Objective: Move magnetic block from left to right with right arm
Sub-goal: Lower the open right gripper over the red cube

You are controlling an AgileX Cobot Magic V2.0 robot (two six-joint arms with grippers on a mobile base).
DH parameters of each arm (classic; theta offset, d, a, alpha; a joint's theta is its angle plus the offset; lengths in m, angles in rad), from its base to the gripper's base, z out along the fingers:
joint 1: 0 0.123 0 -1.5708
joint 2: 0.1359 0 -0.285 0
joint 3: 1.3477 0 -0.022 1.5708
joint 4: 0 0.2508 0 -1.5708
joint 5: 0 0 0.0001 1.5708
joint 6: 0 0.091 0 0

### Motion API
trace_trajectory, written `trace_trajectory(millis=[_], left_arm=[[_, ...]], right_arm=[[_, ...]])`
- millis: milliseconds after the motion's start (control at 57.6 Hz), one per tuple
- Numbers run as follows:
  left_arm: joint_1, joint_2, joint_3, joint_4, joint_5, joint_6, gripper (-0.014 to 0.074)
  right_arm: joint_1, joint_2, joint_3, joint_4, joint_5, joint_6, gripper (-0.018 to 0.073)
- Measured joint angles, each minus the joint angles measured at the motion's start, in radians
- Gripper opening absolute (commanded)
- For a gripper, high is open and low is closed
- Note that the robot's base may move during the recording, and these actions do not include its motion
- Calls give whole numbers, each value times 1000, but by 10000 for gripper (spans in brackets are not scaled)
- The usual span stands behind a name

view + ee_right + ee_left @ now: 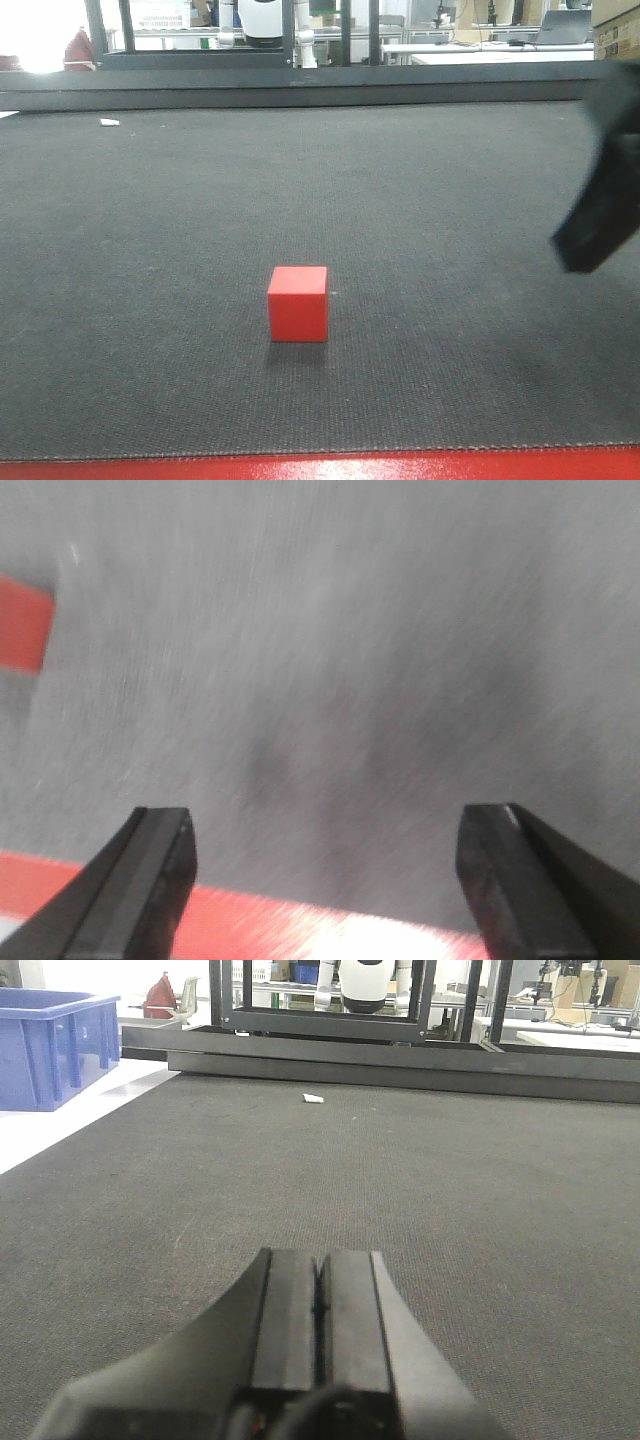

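Block [298, 303] is sitting upright on the dark mat [150, 200], near its front edge and about in the middle, with nothing touching it. Right gripper [325, 840] is hanging over the mat with jaws standing wide apart and holding nothing; in the front view it is showing only as a blurred black shape at the right edge, well apart from the block. Left gripper [318, 1290] is pointing low across the mat, jaws pressed together with nothing between them. Blue bin [50, 1045] is standing beside the mat at far left, and a red frame [320, 465] is running along the front edge
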Motion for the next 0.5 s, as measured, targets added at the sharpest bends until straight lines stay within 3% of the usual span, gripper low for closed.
trace_trajectory(millis=[226,504], left_arm=[[0,0,0,0,0,0,-126],[0,0,0,0,0,0,-126]], right_arm=[[68,220,-218,0,217,84,634],[123,375,-433,0,335,139,634]])
